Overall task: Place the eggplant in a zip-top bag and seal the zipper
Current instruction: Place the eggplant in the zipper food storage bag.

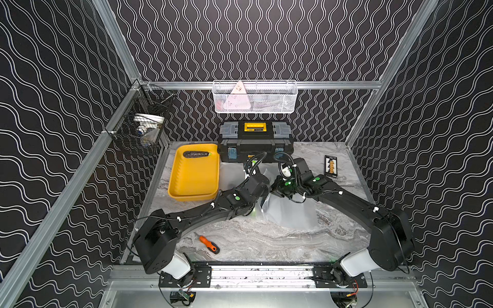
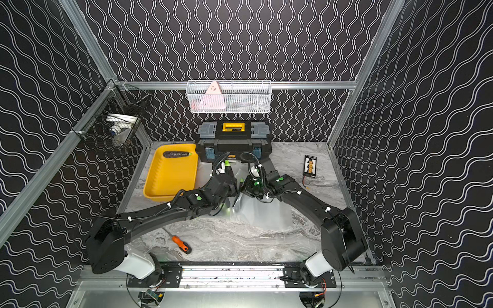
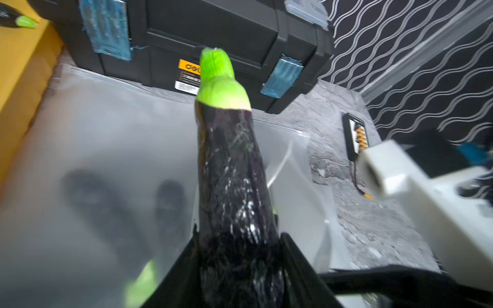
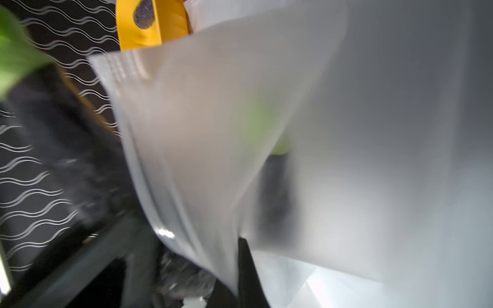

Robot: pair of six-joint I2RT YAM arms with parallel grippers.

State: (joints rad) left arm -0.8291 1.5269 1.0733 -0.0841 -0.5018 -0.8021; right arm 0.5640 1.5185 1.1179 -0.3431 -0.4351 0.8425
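Purple eggplant (image 3: 232, 186) clamped in left claw (image 3: 237, 248), stem outward

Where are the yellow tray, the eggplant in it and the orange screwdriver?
yellow tray (image 1: 192, 196): a top view, on its near rim.
eggplant (image 1: 195, 154): a top view, on its dark body.
orange screwdriver (image 1: 206, 242): a top view, on its handle.

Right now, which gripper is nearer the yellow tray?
Left. The left gripper, holding an eggplant, is a short way beside the yellow tray, apart from it. The right gripper, pinching the edge of the zip-top bag, is farther from the tray, beyond the left gripper.
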